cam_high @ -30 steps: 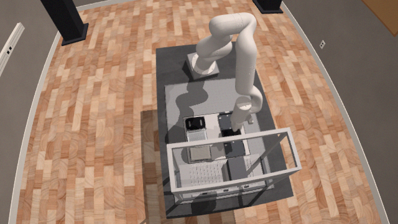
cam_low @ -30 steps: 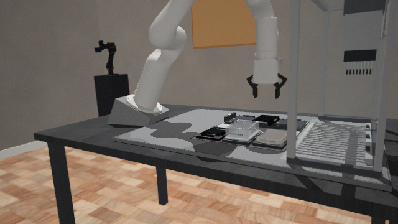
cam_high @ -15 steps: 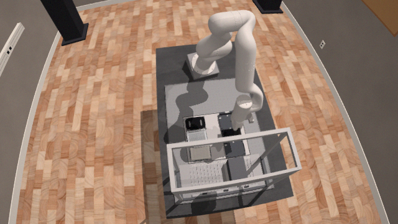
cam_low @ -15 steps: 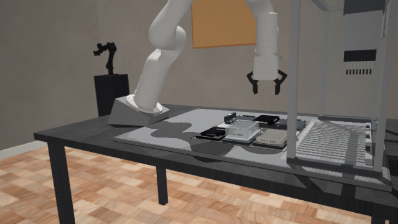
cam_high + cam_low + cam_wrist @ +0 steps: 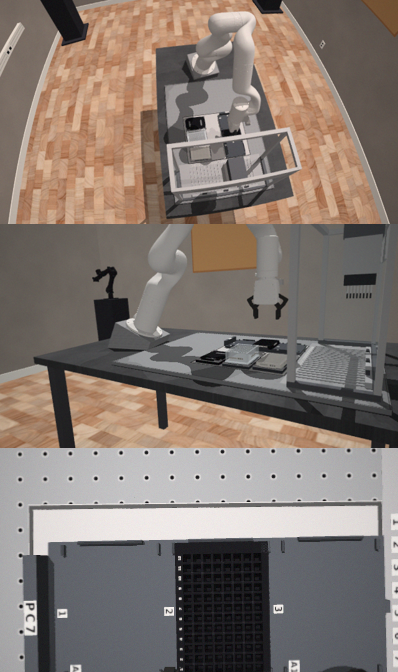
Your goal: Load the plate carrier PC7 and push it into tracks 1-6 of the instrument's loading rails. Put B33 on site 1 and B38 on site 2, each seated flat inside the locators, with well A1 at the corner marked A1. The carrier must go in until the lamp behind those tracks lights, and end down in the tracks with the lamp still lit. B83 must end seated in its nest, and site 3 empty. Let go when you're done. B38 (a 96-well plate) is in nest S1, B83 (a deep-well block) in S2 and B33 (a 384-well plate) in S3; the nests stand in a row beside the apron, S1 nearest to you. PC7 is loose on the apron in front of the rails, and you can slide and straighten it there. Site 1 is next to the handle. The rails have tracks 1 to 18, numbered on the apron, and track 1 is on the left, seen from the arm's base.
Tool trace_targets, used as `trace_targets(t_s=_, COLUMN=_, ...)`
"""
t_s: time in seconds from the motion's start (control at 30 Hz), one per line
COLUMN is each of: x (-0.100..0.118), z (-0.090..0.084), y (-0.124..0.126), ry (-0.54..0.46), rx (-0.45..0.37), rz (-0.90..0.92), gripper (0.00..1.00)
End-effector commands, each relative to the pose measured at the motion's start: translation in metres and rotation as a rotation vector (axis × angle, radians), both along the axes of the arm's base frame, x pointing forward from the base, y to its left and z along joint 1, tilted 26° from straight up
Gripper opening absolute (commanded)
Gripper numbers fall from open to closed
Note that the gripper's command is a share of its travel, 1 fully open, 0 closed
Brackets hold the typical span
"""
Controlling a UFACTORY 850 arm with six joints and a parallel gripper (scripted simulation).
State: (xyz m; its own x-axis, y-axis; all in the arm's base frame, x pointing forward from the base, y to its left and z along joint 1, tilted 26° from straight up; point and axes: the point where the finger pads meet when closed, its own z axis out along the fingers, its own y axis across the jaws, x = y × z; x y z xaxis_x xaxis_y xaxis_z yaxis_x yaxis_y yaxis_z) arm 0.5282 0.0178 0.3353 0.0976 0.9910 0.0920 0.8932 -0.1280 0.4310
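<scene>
Black two-finger gripper (image 5: 267, 312) hangs with fingers spread wide, grasping nothing, high above the grey flat plate carrier PC7 (image 5: 115, 598). On the carrier's site 2 sits a black plate with a well grid (image 5: 222, 605); sites 1 and 3 show bare grey.

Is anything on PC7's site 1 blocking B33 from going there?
Nothing visible. Site 1 is bare as far as the wrist view shows; the black plate sits beside it on site 2. The hand hangs open above, holding nothing.
</scene>
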Motion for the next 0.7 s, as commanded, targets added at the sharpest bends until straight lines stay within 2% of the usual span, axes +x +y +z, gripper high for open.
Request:
trace_targets(t_s=0.0, x=0.006, z=0.003, y=-0.019, ry=-0.001, rx=0.004, rz=0.003, gripper=1.00)
trace_targets(t_s=0.23, x=0.017, z=0.006, y=-0.052, ry=-0.001, rx=0.004, rz=0.002, gripper=1.00)
trace_targets(t_s=0.3, x=0.017, z=0.006, y=-0.052, ry=-0.001, rx=0.004, rz=0.002, gripper=1.00)
trace_targets(t_s=0.67, x=0.032, z=0.012, y=-0.105, ry=-0.001, rx=0.004, rz=0.002, gripper=1.00)
